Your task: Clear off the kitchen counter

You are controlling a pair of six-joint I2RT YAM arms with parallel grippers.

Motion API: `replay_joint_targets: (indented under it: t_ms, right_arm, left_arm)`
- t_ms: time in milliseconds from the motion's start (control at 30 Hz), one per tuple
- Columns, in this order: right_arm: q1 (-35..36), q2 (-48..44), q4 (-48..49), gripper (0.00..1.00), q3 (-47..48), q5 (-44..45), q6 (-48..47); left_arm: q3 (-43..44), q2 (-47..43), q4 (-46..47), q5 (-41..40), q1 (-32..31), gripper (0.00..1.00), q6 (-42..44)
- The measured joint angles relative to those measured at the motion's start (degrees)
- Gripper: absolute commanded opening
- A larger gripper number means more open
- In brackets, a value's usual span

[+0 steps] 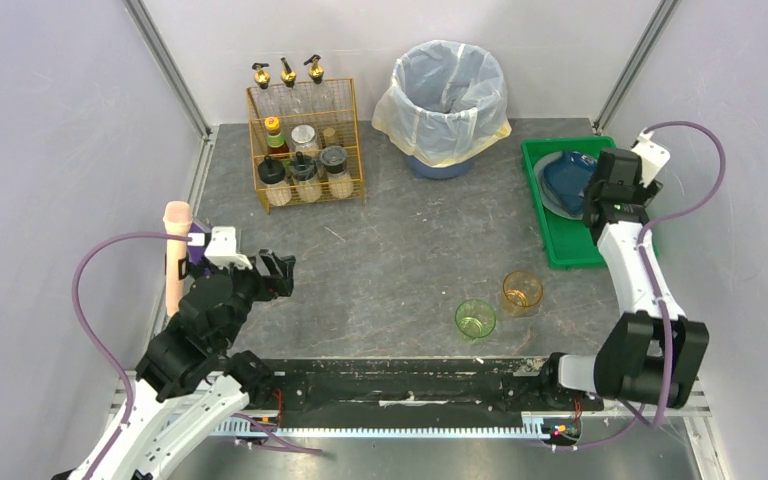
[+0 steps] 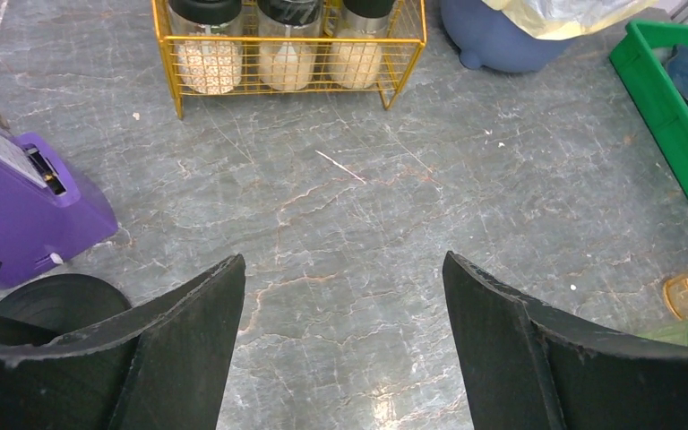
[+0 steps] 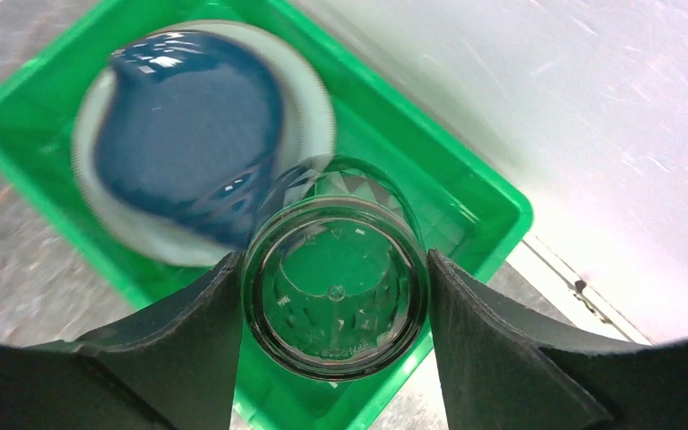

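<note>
Where the kitchen counter (image 1: 410, 250), a dark grey veined slab, fills the middle of the overhead view, two robot arms reach in from its near edge. The left gripper (image 2: 344, 269) hovers above the counter's left side with its fingers spread wide and only bare slab between them. A purple device (image 2: 27, 206) sits just to its left.

At the far right corner, the right gripper (image 3: 333, 255) hangs over a green tray (image 3: 466, 179). Its fingers press on both sides of a clear faceted glass (image 3: 336, 296), seen base-on and held in the air. Inside the tray a glossy blue dish (image 3: 188, 125) rests on a pale plate (image 3: 313, 107).

At the far left, a yellow wire rack (image 2: 287, 89) holds black-lidded jars (image 1: 305, 178) of pale grains or powder, with taller bottles (image 1: 287, 75) behind. A blue bin (image 1: 440, 168) lined with a clear bag (image 1: 400, 115) stands at the far edge, between rack and tray.

A green cup (image 1: 475, 319) and an orange cup (image 1: 522, 292) stand upright, just beside each other, towards the near edge and right of centre. Whether either holds anything cannot be made out.
</note>
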Motion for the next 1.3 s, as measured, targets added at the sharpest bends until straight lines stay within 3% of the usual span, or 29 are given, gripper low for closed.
replay_joint_targets:
  t_ms: [200,800,1000,1200,1300]
  right_arm:
    - [-6.6,8.07,2.36,0.0,0.33,-0.13,0.33]
    - [-13.33,23.12,9.88,0.02,0.96,-2.67,-0.09]
    - [-14.75,23.61,10.34,0.46,1.18,-4.33,1.7]
    - [-15.17,22.71,10.21,0.75,1.16,-6.95,2.08]
    - [-15.17,19.47,9.88,0.85,0.72,-8.37,2.45]
  left_arm:
    - [-0.33,-0.76,0.0,-0.92,0.68,0.86,0.07]
    - [-0.55,-0.55,0.02,-1.11,2.8,0.86,0.09]
    - [-0.55,-0.35,0.02,-1.09,3.08,0.86,0.09]
    - [-0.57,-0.33,0.02,-0.83,3.45,0.86,0.09]
    - [-0.57,-0.33,0.04,-0.66,3.82,0.86,0.09]
